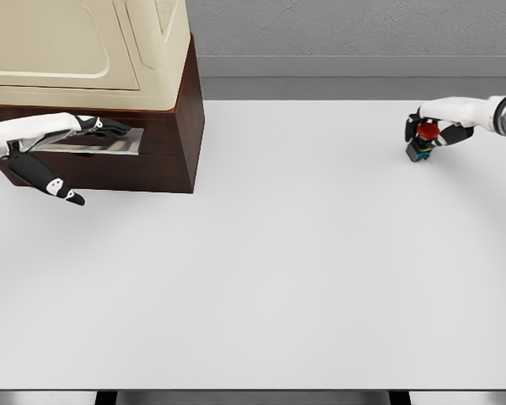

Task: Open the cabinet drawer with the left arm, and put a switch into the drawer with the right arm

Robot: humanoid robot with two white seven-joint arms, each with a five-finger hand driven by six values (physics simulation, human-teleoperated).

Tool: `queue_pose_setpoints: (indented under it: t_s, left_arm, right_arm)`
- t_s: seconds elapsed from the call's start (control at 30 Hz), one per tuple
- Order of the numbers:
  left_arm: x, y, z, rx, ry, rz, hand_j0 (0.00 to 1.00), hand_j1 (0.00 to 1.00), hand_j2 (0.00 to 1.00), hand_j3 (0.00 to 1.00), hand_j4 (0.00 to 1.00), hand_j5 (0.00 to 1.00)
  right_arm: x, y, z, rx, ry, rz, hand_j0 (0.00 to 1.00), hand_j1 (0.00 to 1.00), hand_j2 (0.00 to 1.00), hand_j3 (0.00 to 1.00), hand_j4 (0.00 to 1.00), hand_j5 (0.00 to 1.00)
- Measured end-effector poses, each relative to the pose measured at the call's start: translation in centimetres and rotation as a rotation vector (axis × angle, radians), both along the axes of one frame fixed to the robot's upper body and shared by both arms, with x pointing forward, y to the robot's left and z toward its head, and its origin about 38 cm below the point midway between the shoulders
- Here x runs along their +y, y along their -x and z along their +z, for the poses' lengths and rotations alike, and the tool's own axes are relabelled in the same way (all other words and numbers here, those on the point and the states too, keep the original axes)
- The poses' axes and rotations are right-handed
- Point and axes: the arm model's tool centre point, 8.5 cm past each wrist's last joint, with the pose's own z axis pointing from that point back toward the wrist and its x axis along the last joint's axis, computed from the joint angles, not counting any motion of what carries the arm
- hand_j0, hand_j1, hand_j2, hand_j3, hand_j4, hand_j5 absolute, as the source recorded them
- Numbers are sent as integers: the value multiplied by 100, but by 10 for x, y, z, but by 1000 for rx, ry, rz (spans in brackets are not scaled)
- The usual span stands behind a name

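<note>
At nine o'clock, the left hand (pixel 63 139) hooks its fingers over the metal handle (pixel 93 142) of the cabinet drawer (pixel 110 164), thumb splayed below; a shallow hold could slip. At two o'clock, the right hand (pixel 443 122) clasps the red-capped switch (pixel 423 139), which may tip when lifted off the table (pixel 278 270).

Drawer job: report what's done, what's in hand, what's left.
Done: nothing finished; the drawer looks shut, flush with the brown cabinet. In hand: the left hand has its fingers on the metal handle; the right hand is closed around the red-topped switch on the table. Left: pull the drawer open, carry the switch in.
</note>
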Motion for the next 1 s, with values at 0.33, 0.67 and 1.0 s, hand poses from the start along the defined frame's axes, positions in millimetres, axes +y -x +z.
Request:
queue_pose_setpoints:
  t_s: [0.33,0.67,1.0]
  left_arm:
    - [0,4,-6,31,39,2,100,100,100,100,100,100]
    - [0,9,-11,65,69,3,100,100,100,100,100,100]
    - [4,16,-11,85,91,2,100,100,100,100,100,100]
  right_arm:
    - [46,5,16,-67,-8,215,45,45,45,45,45,45]
    - [80,13,36,-133,-11,361,46,46,46,46,46,46]
    - [131,30,55,-200,2,531,46,46,46,46,46,46]
